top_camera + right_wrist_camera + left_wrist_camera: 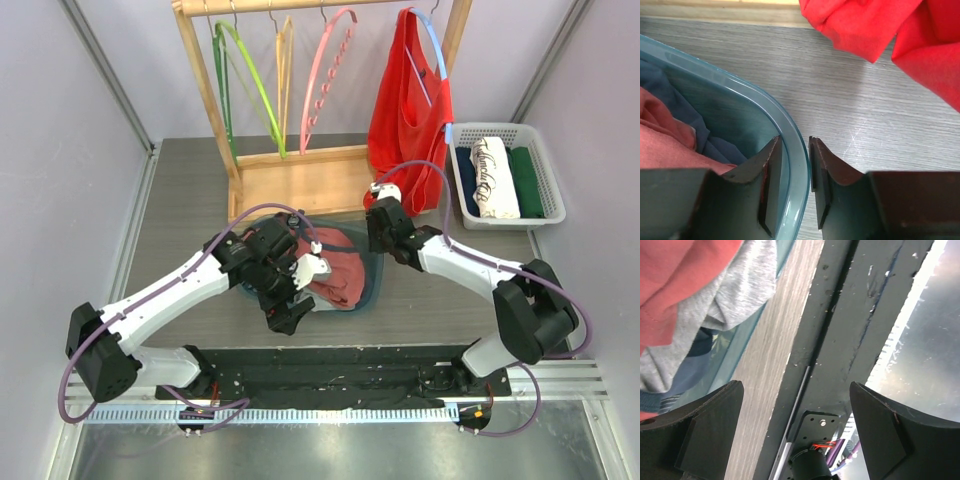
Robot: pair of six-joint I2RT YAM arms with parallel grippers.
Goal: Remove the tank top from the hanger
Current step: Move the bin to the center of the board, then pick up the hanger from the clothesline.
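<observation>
Nearest the base rail (330,365), the left gripper (285,312) is held wide open and empty. The bin (790,130) rim is straddled by the right gripper (796,190); whether it is pinched cannot be told. The tank top (405,110) is hung lengthwise down from the hanger (432,40), at twelve o'clock from the right gripper, the nearer one.

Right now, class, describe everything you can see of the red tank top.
The red tank top is thin, bright red cloth, sleeveless, with a deep neckline. It hangs creased from a pale blue hanger at the wooden rack's right end, its folds drooping low over the grey table beside the white basket. A purple cable crosses its lower part.
</observation>
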